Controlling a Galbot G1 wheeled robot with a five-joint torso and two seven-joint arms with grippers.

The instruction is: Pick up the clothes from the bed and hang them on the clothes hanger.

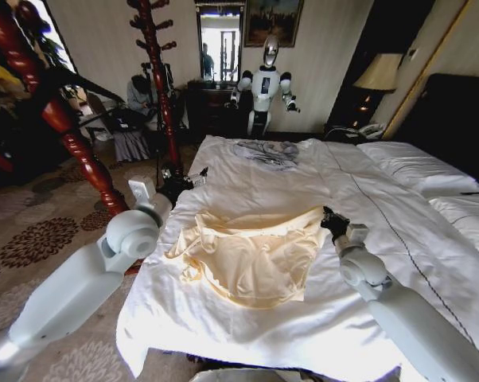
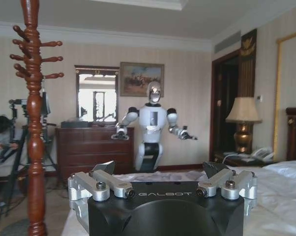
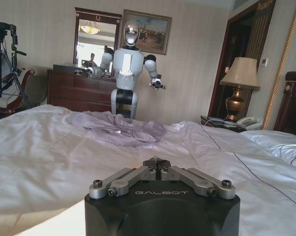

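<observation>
The clothes (image 1: 251, 255), one cream-yellow shirt, are laid rumpled on the near part of the bed (image 1: 247, 191), on the white sheet. The shirt is flanked by both arms. The right tool (image 1: 332, 220) is positioned at the shirt's right upper corner, above the sheet; in the right wrist view its fingers (image 3: 157, 163) are pressed together at the tips. The left tool (image 1: 178, 184) is held at the bed's left edge, beyond the shirt's left sleeve and apart from it; in the left wrist view its fingers (image 2: 104, 167) are spread wide. A grey garment (image 1: 266, 151) is located farther up the bed. A red-brown coat stand (image 1: 158, 79) is located left of the bed.
</observation>
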